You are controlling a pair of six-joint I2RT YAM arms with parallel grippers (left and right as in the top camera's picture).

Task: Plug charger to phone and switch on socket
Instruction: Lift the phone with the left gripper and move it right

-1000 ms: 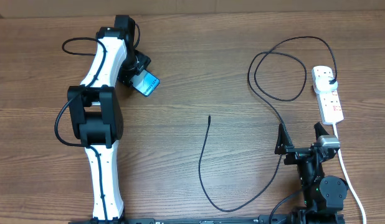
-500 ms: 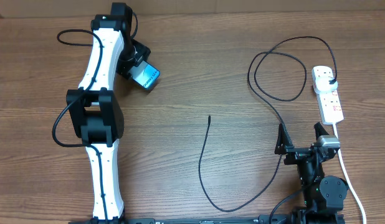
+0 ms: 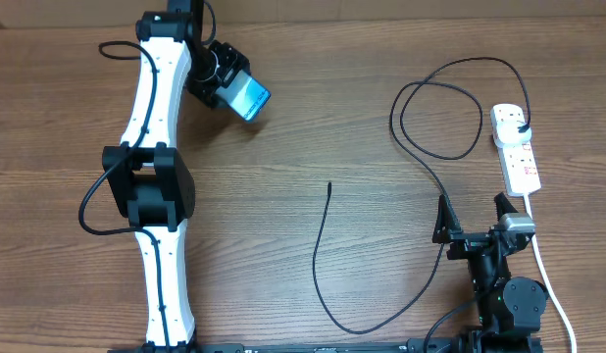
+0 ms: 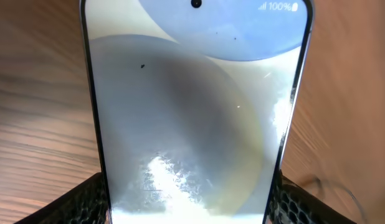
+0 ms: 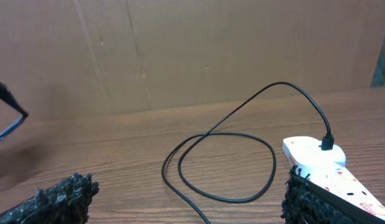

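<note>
The wooden table carries everything, and the socket near one edge serves as the mark for the rest. The left arm, white with black joints, stretches along the side of the table farthest from the socket. The charger lies loose between them. Its black plug sits in the socket's far end, and the cable loops once just beside the socket. It then runs away in a long curve to the connector tip, which rests bare on the wood, well apart from the socket. The socket itself bears red markings (too small to read).

The phone is across the table from the socket, screen lit. In the left wrist view its top corner reads "100%" beside signal bars and a battery icon. The left gripper pinches the phone by its long edges, with one of its fingers pressed against each side. The right gripper, near the socket's cord end, stands spread wide with nothing gripped.
</note>
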